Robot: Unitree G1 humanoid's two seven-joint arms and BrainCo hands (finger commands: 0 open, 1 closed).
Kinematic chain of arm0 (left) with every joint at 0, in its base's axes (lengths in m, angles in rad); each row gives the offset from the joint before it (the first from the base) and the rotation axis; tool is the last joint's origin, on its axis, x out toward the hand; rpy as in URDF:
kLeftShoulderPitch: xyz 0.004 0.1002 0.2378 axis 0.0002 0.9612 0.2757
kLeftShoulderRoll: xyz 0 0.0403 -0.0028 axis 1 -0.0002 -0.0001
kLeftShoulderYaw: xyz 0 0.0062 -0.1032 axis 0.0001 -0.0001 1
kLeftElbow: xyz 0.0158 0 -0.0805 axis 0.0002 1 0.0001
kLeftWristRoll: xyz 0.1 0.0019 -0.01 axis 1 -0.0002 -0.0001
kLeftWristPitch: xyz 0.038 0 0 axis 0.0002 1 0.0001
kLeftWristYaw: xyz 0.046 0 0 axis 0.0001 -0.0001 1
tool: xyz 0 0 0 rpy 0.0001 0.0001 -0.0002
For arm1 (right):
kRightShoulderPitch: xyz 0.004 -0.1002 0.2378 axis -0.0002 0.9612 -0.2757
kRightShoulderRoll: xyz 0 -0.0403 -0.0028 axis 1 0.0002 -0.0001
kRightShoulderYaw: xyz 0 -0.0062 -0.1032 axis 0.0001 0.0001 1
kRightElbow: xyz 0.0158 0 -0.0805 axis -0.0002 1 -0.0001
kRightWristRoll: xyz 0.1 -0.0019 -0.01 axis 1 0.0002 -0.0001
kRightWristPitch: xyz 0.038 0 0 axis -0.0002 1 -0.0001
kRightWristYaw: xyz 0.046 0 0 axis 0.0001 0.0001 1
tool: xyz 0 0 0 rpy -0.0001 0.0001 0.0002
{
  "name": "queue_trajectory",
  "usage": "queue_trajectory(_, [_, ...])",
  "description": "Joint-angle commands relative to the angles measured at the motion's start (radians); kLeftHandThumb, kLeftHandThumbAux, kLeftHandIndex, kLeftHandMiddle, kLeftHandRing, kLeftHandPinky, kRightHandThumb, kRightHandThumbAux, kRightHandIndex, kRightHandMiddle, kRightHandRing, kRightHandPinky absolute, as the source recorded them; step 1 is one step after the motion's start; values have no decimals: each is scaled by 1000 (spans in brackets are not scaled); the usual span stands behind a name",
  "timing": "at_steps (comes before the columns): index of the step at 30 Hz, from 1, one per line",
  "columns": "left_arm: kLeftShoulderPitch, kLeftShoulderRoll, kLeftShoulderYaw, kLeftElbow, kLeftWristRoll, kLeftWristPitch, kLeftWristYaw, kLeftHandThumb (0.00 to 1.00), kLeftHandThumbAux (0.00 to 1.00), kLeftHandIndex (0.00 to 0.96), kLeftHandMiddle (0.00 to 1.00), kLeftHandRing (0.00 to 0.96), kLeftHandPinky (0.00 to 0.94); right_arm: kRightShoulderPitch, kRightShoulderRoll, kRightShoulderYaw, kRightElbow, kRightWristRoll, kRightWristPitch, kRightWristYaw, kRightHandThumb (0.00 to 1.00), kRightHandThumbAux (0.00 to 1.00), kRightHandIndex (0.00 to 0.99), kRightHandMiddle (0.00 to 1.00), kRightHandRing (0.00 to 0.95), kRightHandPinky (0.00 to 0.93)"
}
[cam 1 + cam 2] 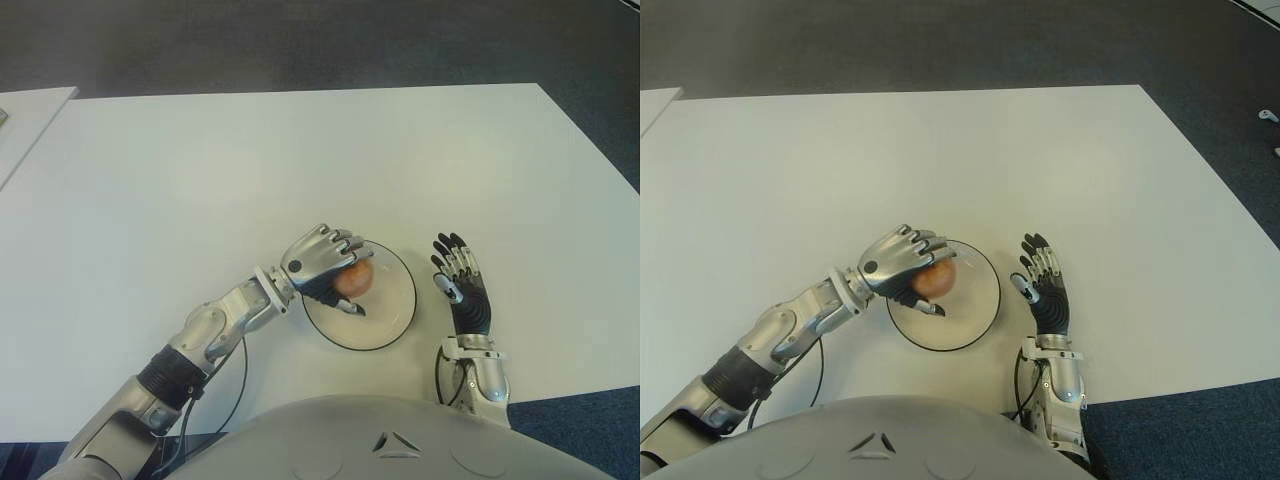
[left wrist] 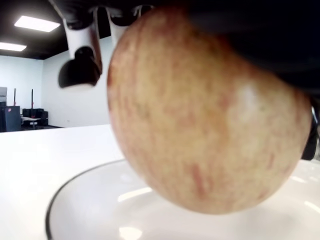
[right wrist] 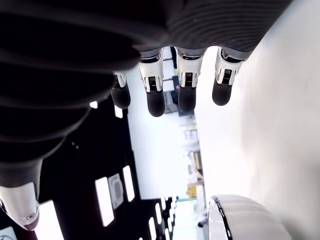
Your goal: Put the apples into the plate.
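Filling my left wrist view, the apple [image 2: 200, 115] hangs just above the plate [image 1: 398, 318], my left hand [image 1: 322, 258] curled around it from the left for a short release, while my right hand [image 1: 462, 285], fingers spread, idles beside the plate's right rim.

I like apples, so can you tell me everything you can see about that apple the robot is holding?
The apple is round, with yellowish skin streaked and blushed red; it looks smooth and whole. The left hand grips it from the left, fingers curled around its far side. It sits over the left part of the white plate, which has a thin dark rim. The left wrist view shows its underside close to the plate, but whether it touches cannot be told.
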Motion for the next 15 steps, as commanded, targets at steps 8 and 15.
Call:
queue_trajectory(8, [-19,-14,-25,54,11,-8,38,752,688,446,837,845,835,43,29,17,76,-10,19,-6,208,570,98,142,96,83])
queue_trajectory(15, [-38,-19,-29,76,-5,-21,34,748,686,446,812,823,825,37,37,14,92,10,8,2,206,573,92,145,99,85])
